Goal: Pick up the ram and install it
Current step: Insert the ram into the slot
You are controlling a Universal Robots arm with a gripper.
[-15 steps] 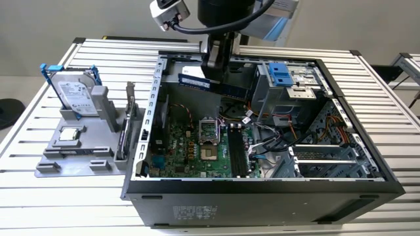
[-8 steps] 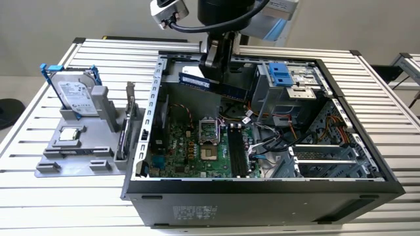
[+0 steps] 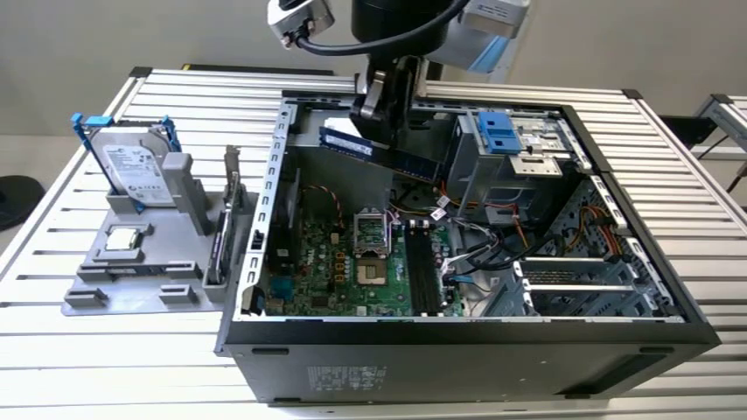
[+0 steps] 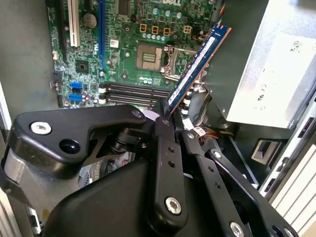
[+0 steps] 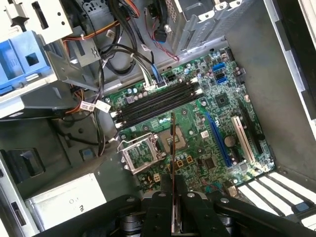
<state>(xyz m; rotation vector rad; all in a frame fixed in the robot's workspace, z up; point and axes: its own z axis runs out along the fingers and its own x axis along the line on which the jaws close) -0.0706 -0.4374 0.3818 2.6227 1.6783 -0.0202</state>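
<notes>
**A:** Ram located?

**B:** The ram (image 3: 411,163) is held in the air over the open computer case (image 3: 280,166), well clear of the motherboard (image 3: 350,262). It is gripped partway along its length by the gripper (image 3: 380,129).

**A:** Jaws?

**B:** They are closed onto the stick's two flat faces. In the first wrist view the ram (image 5: 172,148) is seen edge-on, pinched between the fingers of the gripper (image 5: 173,186). In the second wrist view the free length of the ram (image 4: 197,64) is seen slanting away from the gripper (image 4: 163,112).

**A:** Step in hand?

**B:** The pick-up is judged done and the carry to the board is under way. Nothing is seated yet; the memory slots (image 5: 158,101) are seen bare.

**A:** What is called for?

**B:** In the exterior view the ram is laid roughly across the line of the memory slots (image 3: 422,271). A turn would be needed so that its long edge is matched to one slot. A level, square descent would then be required, and the loose cables (image 3: 491,249) beside the slots should be kept clear.
</notes>
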